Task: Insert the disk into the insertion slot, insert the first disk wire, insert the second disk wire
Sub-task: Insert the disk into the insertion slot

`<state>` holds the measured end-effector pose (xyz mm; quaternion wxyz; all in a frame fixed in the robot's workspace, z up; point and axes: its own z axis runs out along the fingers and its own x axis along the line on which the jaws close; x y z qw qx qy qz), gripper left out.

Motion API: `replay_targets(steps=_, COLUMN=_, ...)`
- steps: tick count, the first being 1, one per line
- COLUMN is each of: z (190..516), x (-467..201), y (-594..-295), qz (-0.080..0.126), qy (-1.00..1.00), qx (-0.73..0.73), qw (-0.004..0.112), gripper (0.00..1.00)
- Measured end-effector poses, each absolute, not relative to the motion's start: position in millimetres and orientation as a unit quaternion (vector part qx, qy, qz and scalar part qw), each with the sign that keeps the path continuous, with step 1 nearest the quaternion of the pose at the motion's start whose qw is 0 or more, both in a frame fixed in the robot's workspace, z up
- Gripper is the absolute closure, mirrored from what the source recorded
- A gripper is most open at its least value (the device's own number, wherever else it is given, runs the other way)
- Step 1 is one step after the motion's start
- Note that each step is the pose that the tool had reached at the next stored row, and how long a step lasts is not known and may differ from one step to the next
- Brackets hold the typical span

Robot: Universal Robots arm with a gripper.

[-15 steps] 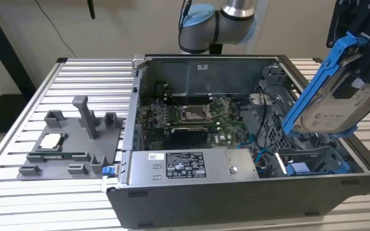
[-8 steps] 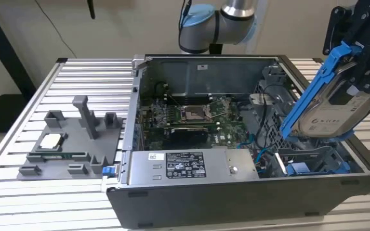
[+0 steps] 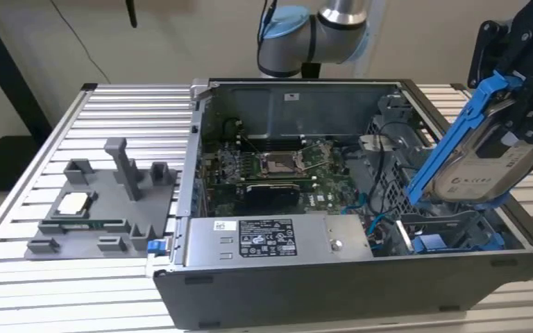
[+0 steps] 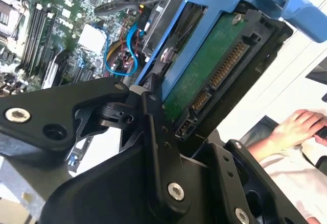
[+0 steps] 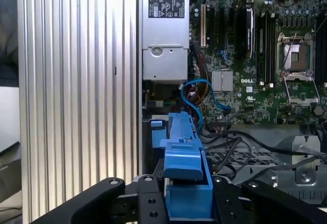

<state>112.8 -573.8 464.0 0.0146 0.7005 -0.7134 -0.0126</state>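
My gripper (image 3: 512,121) is shut on the disk (image 3: 484,163), a silver-grey drive with a white label in a bright blue frame. It hangs tilted, steeply on edge, over the open computer case at the exterior view's right. The insertion slot (image 3: 452,222), a grey bay with blue plastic parts, lies just under the disk's lower end. In the second wrist view the disk's green underside (image 4: 214,66) and connectors face the camera between the black fingers (image 4: 153,127). The first wrist view looks along the blue frame (image 5: 184,157). A blue wire (image 5: 196,94) loops loose beside the bay.
A silver power supply box (image 3: 276,239) fills the case's front. The processor socket (image 3: 276,163) sits mid-motherboard. A grey parts fixture (image 3: 100,208) stands on the slatted table (image 3: 26,277) at the exterior view's left. A person's hand (image 4: 296,127) shows beyond the disk.
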Motion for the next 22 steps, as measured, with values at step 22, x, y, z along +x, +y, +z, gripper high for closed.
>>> replay_targets(steps=22, z=454.1, x=115.9, y=-573.7, qz=-0.013, qy=-0.713, qx=0.701, qw=0.015, gripper=0.67)
